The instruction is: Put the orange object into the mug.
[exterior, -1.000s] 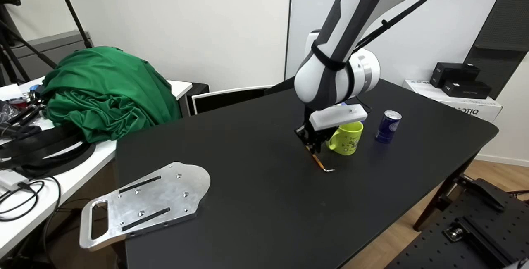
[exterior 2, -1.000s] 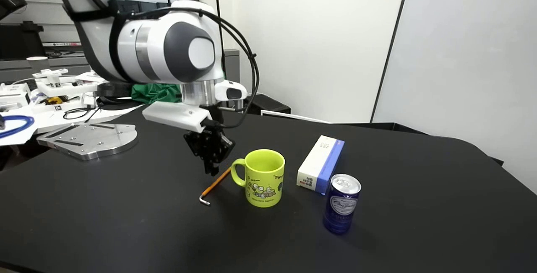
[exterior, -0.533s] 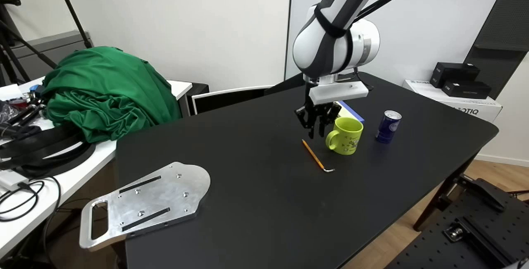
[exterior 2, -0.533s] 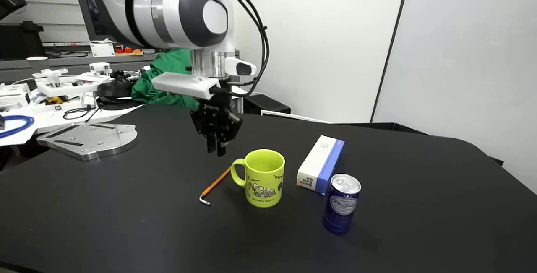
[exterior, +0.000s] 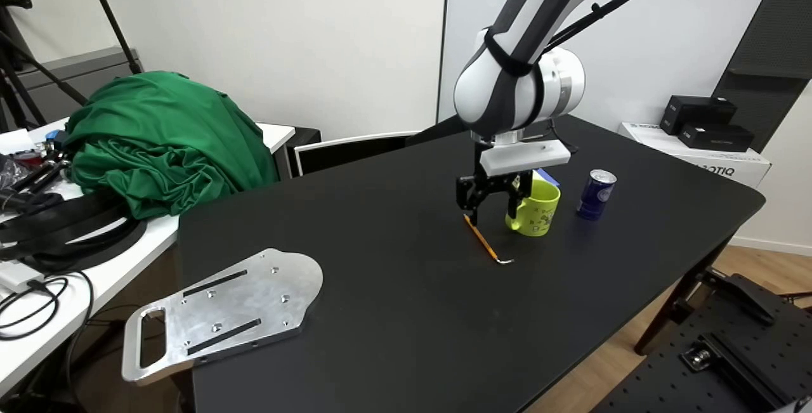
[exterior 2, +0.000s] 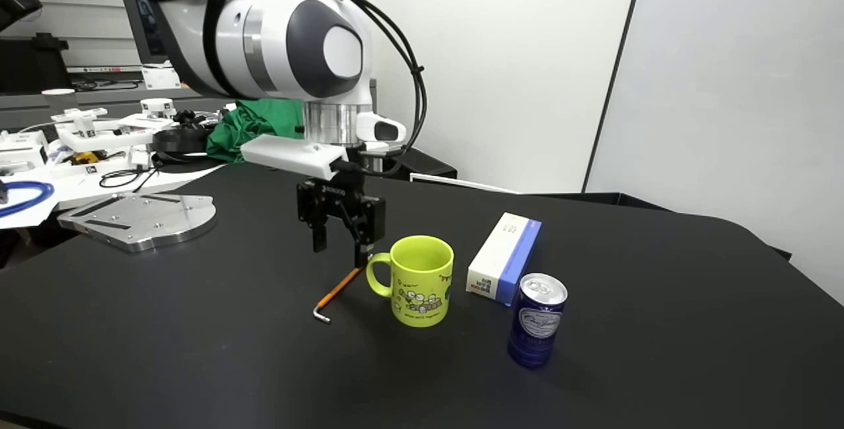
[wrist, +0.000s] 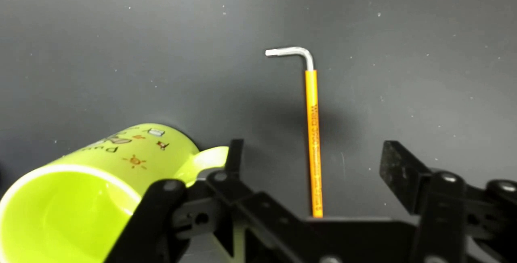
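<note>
The black gripper is hanging spread wide above the thin orange stick with a bent silver end, lying near the round lime-green mug.

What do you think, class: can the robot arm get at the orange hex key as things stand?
Probably yes: in the wrist view the open jaws show either side of the orange hex key, with nothing lying on it. The mug sits close beside them, though.
</note>
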`<state>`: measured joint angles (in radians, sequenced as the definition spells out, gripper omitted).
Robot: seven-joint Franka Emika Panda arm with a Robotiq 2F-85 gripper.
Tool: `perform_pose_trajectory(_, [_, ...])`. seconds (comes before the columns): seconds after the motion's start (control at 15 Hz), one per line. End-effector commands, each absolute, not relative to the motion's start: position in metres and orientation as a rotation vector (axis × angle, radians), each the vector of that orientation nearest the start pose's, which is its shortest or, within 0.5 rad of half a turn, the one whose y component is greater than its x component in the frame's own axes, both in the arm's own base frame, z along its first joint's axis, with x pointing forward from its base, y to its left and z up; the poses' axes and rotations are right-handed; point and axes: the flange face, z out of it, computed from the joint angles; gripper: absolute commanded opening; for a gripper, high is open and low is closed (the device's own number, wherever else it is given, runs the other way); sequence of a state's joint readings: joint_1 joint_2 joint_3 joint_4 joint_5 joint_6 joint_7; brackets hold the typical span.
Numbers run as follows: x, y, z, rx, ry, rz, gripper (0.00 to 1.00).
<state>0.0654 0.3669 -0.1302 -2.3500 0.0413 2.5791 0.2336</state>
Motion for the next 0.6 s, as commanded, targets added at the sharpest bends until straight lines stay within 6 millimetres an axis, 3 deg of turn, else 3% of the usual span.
perform_pose_trajectory(0.0, [0.488,-0.034,0.149,-3.131,0.547,0.235,1.0])
perform_pose_trajectory(0.53, [0.477,-0.033,0.116,-3.141,0.544,0.306,1.0])
